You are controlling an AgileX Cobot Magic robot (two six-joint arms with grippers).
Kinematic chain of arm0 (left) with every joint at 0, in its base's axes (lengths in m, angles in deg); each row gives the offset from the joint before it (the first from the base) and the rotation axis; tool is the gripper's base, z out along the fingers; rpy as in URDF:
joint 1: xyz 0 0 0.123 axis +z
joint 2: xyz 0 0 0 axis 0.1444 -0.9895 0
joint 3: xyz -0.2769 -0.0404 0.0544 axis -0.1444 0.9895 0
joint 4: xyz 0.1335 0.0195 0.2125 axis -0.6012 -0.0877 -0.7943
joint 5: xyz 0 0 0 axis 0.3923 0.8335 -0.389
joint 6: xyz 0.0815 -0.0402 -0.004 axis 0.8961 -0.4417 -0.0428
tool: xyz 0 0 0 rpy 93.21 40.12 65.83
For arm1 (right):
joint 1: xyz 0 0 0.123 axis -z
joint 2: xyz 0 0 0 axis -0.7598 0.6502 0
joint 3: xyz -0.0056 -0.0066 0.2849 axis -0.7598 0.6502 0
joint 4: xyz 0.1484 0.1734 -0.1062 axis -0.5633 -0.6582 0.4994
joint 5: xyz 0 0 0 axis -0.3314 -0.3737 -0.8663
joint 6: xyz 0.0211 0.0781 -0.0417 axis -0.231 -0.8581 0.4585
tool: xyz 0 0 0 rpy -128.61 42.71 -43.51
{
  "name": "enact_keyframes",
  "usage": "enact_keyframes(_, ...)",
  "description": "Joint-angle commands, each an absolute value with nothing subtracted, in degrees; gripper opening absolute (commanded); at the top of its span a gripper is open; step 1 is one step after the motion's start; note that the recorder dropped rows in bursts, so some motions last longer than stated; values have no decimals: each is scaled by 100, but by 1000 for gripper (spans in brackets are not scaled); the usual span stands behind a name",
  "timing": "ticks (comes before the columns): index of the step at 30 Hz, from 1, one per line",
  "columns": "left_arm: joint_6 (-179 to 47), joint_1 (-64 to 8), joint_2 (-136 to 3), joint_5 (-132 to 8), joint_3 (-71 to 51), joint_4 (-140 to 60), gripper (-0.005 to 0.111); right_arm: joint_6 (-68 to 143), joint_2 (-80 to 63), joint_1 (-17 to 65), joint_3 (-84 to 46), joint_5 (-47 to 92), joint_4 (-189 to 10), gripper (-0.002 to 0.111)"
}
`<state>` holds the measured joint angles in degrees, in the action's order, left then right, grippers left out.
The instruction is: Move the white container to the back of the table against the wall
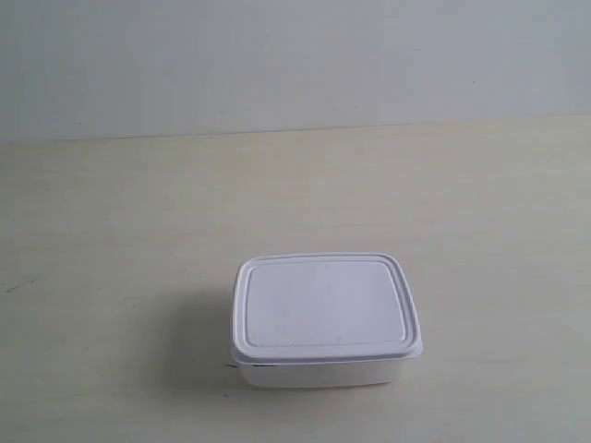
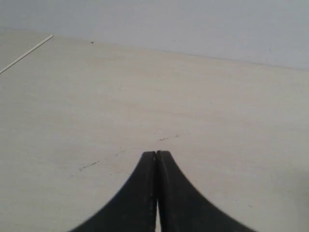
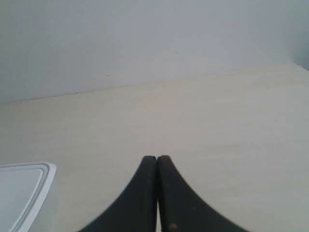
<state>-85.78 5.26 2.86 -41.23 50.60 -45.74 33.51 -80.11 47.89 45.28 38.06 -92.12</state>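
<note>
Nearest sat the white container (image 1: 325, 318), well short of the far wall (image 1: 295, 55); left gripper (image 2: 157, 153) and right gripper (image 3: 157, 157), both closed and empty, seemingly had yet to open and reach it.

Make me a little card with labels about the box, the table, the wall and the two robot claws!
white container: lid on, on the table, well apart from the wall
table: pale wood grain
wall: plain, at the table's far edge
left gripper: shut, empty
right gripper: shut, empty, not touching the container
task: not yet done
</note>
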Motion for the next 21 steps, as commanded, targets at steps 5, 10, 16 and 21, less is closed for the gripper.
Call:
enact_keyframes(5,-8627,508,322,-4139,5081,-4573,0,3385,-8048,4752,4552,3755,-9217,0)
enact_keyframes(10,-8627,202,-498,-3960,4071,-4582,0,3385,-7649,4095,4313,3959,-9217,0)
enact_keyframes(16,-8627,-375,-1916,-3809,1819,-4582,0,3385,-6432,2948,3026,4251,-9217,0)
enact_keyframes(21,-8627,-672,-2660,-3942,1010,-4582,0,3385,-5608,2224,2202,4251,-9217,0)
